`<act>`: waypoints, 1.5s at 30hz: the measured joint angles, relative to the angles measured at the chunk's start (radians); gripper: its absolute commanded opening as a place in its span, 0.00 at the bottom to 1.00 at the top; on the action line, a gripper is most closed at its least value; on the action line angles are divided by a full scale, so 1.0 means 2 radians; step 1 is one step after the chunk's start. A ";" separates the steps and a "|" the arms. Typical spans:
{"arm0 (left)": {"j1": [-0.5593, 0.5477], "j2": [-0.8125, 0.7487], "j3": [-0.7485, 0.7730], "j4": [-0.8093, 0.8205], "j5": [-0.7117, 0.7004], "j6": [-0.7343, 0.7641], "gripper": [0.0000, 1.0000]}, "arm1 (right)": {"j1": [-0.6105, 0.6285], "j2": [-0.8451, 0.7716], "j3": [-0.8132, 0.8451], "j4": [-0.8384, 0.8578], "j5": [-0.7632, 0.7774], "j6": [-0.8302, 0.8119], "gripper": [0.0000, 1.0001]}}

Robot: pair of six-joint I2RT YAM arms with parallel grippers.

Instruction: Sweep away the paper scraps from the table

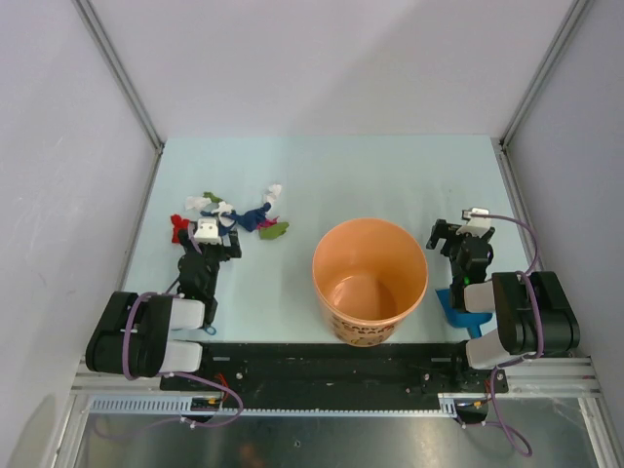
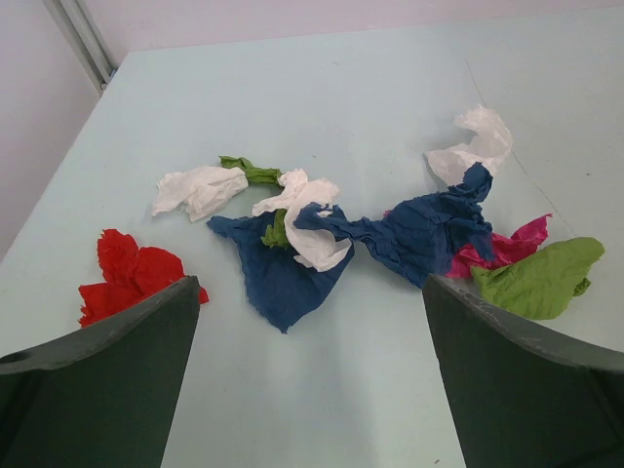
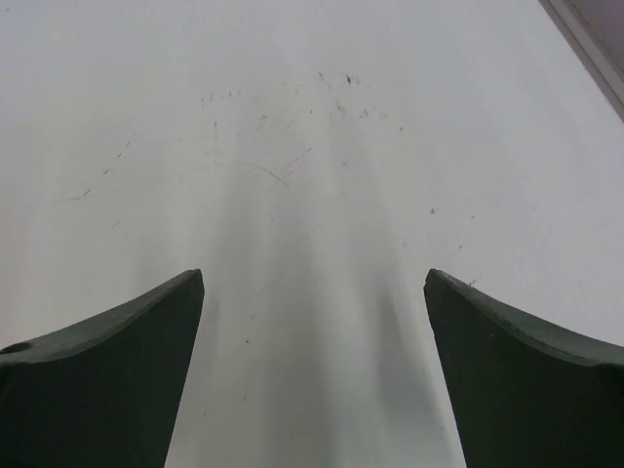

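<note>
The paper scraps (image 1: 234, 214) lie in a loose cluster on the left of the pale mint table (image 1: 390, 175). In the left wrist view they are a red bit (image 2: 132, 273), white bits (image 2: 200, 187), dark blue pieces (image 2: 278, 268), a magenta bit (image 2: 507, 249) and green bits (image 2: 541, 278). My left gripper (image 1: 210, 239) is open and empty, low over the table just short of the scraps; it also shows in its own wrist view (image 2: 310, 285). My right gripper (image 1: 460, 234) is open and empty over bare table (image 3: 312, 117) at the right; its own wrist view (image 3: 313, 275) shows it too.
An orange bucket (image 1: 370, 283) stands upright near the front middle, between the arms. A blue plastic piece (image 1: 458, 310) lies under my right arm by the front rail. Grey walls with metal rails close the table at the left, right and back.
</note>
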 measured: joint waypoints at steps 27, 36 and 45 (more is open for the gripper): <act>0.000 -0.046 0.251 -0.323 0.035 0.014 1.00 | -0.070 -0.246 0.291 -0.469 -0.270 0.154 0.92; 0.000 -0.074 0.447 -0.641 0.181 0.071 1.00 | 0.141 -0.243 0.488 -0.798 -0.266 -0.006 0.88; -0.031 -0.110 0.517 -0.882 0.258 0.135 0.99 | 0.218 -0.236 0.493 -0.988 -0.133 -0.049 0.69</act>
